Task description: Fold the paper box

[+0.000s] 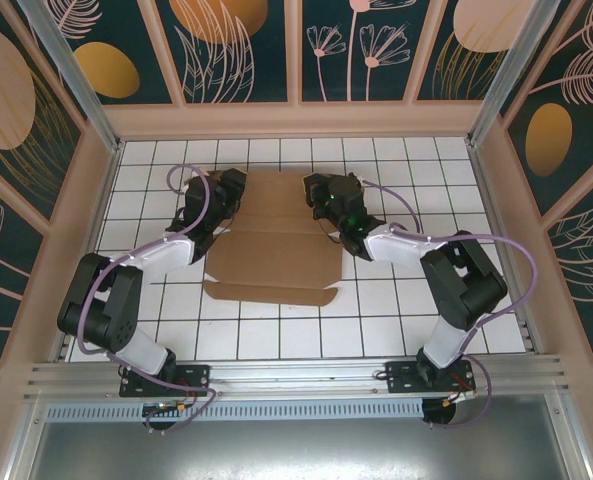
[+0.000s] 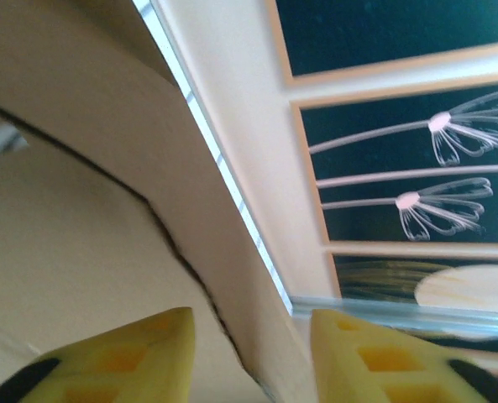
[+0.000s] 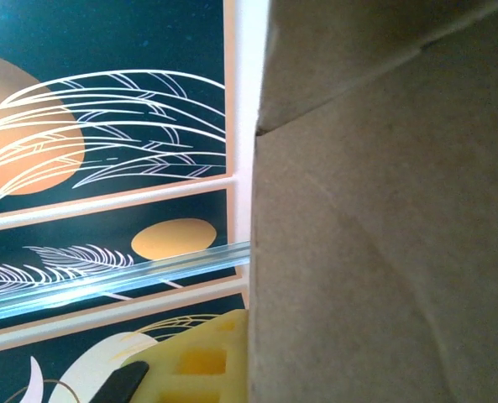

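Top external view: the paper box (image 1: 276, 255) lay mostly flat on the tiled table (image 1: 376, 320) between the arms. Its far panel appeared lifted and its near flap unfolded, so most folds seemingly remained to be made. The left gripper (image 1: 224, 192) straddled a cardboard edge, unclenched, while the right gripper (image 1: 326, 192) was clamped on the panel.

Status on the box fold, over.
Left gripper open, fingers astride a cardboard edge. Right gripper shut on the paper box at its far side. Most of it flat on the tiled table. No obstruction seen.
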You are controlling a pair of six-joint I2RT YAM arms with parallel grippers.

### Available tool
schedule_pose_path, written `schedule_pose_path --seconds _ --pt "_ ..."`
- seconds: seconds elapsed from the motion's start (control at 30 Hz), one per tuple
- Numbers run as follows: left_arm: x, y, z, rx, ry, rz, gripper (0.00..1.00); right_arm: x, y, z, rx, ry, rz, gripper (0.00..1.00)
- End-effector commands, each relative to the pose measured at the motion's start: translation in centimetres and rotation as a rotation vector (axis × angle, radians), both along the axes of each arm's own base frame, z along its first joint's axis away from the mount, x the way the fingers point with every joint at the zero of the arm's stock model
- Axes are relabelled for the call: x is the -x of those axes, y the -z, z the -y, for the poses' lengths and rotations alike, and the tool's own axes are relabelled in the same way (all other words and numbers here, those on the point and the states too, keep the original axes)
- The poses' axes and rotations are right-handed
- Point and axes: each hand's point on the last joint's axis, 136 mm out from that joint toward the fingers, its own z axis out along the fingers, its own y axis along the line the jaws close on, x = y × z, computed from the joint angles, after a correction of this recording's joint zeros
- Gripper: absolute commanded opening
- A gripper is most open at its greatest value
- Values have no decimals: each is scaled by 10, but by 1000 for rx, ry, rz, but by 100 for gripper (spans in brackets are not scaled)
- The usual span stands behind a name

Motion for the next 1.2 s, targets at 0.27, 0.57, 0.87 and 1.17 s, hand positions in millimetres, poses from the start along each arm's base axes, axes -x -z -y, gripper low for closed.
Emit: schedule_pose_path --seconds 0.27,0.57,0.87,1.17 --pt "-3 -13 32 135 115 76 43 -3 -4 7 -46 11 64 5" --pt "-2 10 27 140 56 5 40 -2 -5 9 -52 8 73 5" --pt "-16 0 28 131 32 35 37 0 -1 3 -48 -29 79 3" --pt "-22 3 24 125 1 29 3 -3 -1 -1 -29 -90 110 6"
